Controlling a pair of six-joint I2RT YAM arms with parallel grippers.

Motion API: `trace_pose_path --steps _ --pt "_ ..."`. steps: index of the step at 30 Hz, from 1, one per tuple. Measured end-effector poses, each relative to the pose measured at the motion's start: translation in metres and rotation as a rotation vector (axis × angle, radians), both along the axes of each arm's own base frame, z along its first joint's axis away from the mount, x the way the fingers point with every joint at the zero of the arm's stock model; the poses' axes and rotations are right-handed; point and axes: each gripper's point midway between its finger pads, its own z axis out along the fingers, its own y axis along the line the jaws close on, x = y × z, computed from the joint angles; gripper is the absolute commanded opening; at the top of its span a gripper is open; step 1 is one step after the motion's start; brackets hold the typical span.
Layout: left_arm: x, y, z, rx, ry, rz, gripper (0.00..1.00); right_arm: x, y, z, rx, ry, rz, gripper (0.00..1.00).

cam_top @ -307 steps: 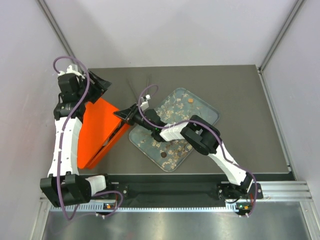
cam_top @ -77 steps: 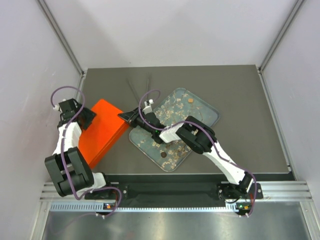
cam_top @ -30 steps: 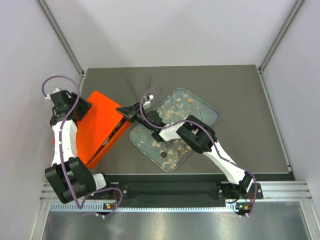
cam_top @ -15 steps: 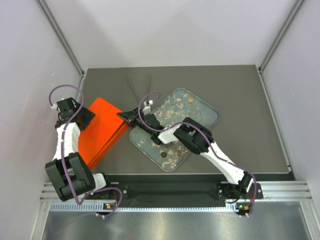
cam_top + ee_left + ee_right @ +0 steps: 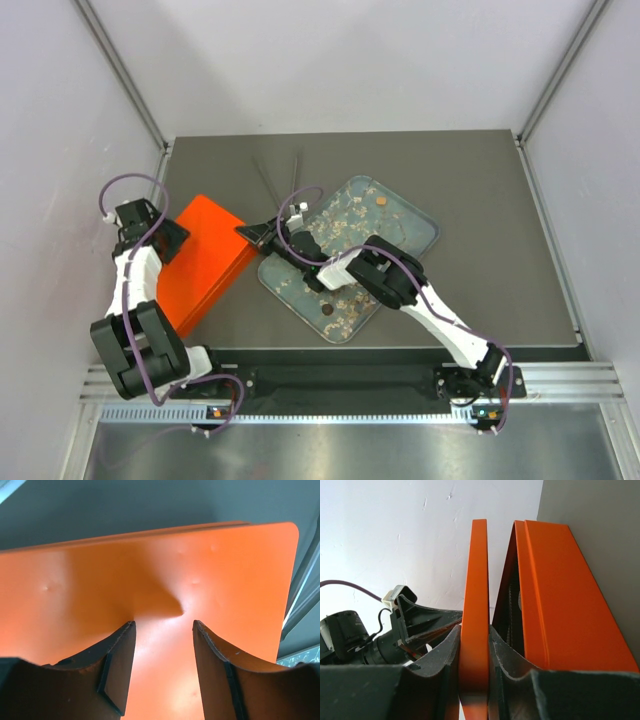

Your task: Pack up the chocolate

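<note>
Sitting loose on the blue-green tray [image 5: 425, 232], one caramel-brown chocolate [image 5: 380, 200] and one dark piece [image 5: 325, 310] lie among pale printed flowers. Whether more are inside the orange box [image 5: 205, 265] just beside the tray, I cannot tell. The right gripper [image 5: 474, 630] has its jaws clamped on the box's thin lid [image 5: 476, 570]. The left gripper [image 5: 162, 625] faces the lid's outer side, jaws spread and holding nothing. If the box is being shut, I'd press the lid flat with the left and slide the right off sideways. Only the right wrist view shows the narrow gap under the lid; from overhead the box looks closed.
</note>
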Motion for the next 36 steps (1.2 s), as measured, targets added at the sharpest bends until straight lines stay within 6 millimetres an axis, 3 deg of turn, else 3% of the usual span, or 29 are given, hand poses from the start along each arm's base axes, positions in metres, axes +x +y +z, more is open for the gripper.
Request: trace_pose_path --steps 10,21,36 --pt "0.001 0.006 -0.001 -0.002 -0.009 0.013 0.55 -0.001 -0.001 -0.001 0.003 -0.005 -0.007 0.02" --pt "0.012 0.005 -0.006 -0.025 -0.026 0.000 0.55 0.000 -0.002 0.002 -0.002 -0.012 -0.007 0.32" --pt "0.024 0.003 -0.011 -0.052 -0.049 -0.028 0.55 0.006 -0.024 -0.001 -0.072 -0.024 -0.018 0.42"
